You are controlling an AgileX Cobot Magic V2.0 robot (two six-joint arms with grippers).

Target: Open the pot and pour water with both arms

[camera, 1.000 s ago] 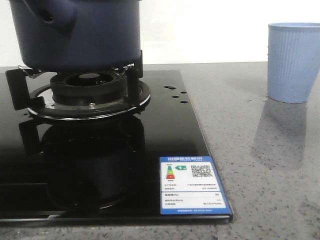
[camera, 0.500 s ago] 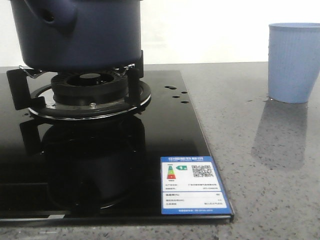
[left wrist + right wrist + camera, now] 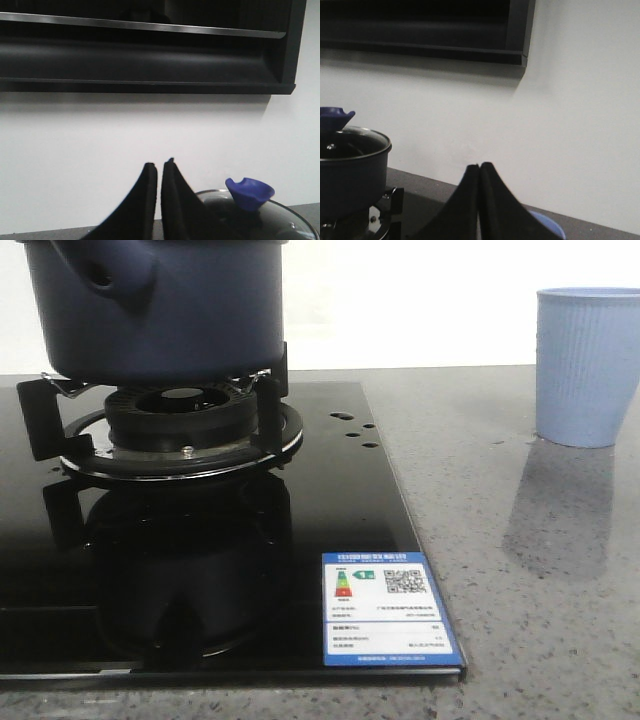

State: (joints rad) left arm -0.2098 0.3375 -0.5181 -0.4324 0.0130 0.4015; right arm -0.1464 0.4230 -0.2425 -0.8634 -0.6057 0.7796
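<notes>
The dark navy pot [image 3: 160, 310] stands on the gas burner [image 3: 180, 430] at the far left, its stubby handle with a round hole facing forward. In the right wrist view the pot [image 3: 350, 175] carries a glass lid with a blue knob [image 3: 332, 117]. The left wrist view shows the same lid [image 3: 285, 222] and knob [image 3: 250, 192] close by, to one side of the left gripper [image 3: 160, 164]. That gripper is shut on nothing, with only a thin slit between its black fingers. The right gripper [image 3: 479, 165] is shut and empty, held in the air away from the pot. Neither gripper shows in the front view.
A light blue ribbed cup [image 3: 588, 365] stands on the grey speckled counter [image 3: 520, 570] at the far right; its rim shows behind the right fingers [image 3: 551, 227]. The black glass stove top [image 3: 200, 570] carries a label [image 3: 385, 610]. A dark range hood [image 3: 150, 50] hangs on the white wall.
The whole front picture has shifted by a few pixels. Nothing else has visibly moved.
</notes>
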